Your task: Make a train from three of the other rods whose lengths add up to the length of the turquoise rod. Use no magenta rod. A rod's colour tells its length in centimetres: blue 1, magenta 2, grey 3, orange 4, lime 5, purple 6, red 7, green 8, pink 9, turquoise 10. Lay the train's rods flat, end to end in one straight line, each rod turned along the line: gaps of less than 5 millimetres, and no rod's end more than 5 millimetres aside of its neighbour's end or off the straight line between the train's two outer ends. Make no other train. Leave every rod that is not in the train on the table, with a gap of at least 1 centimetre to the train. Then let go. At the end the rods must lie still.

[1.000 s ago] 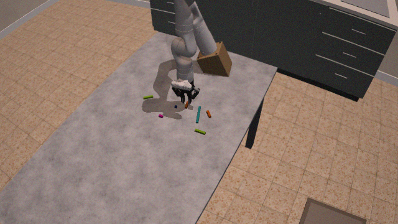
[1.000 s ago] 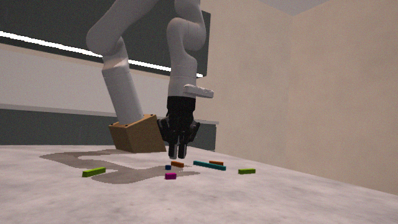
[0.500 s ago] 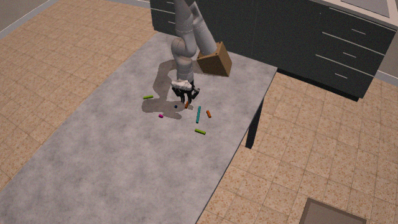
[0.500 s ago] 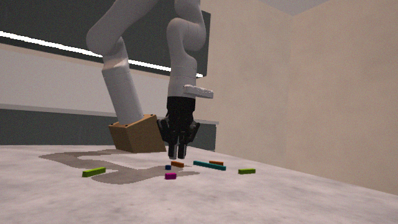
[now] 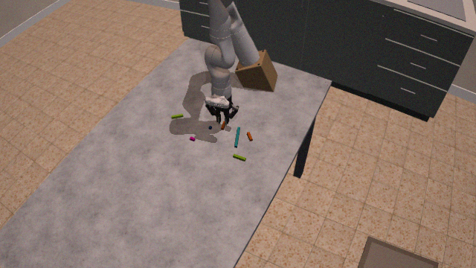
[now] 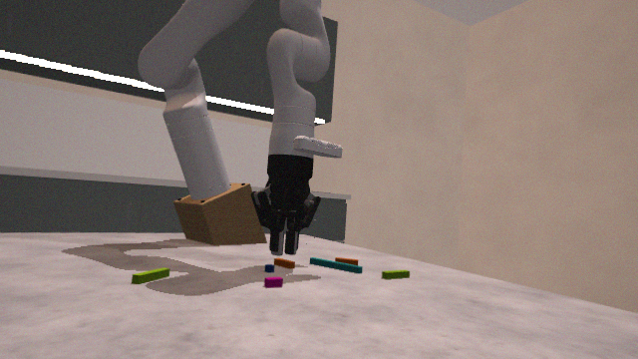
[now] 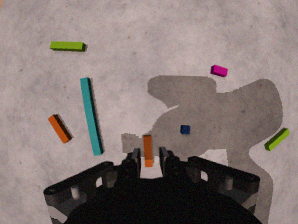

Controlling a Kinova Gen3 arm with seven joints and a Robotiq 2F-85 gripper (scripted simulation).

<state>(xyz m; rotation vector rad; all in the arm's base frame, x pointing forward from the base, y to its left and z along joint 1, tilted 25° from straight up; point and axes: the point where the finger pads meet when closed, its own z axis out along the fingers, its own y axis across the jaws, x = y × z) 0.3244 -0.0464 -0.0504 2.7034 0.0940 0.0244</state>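
Top view shows the grey table running off the frame's lower and left edges, with only one dark leg in sight under its right side. On it stands a tan wooden pedestal carrying the arm, whose upper links are cut off at the top of the frame. The gripper points down, its fingertips just above one orange rod and not touching it; the fingers stand narrowly apart with nothing between them. From the wrist the near end of that rod is in plain sight. The turquoise rod lies flat just to the right of it, apart from every other rod. A second orange rod lies beyond it, partly hidden behind it in the exterior view. One lime rod lies near the turquoise rod's lower end, another lime rod well apart to the left. The magenta rod lies just outside the arm's shadow; the tiny blue rod sits in it, hard to make out from above.
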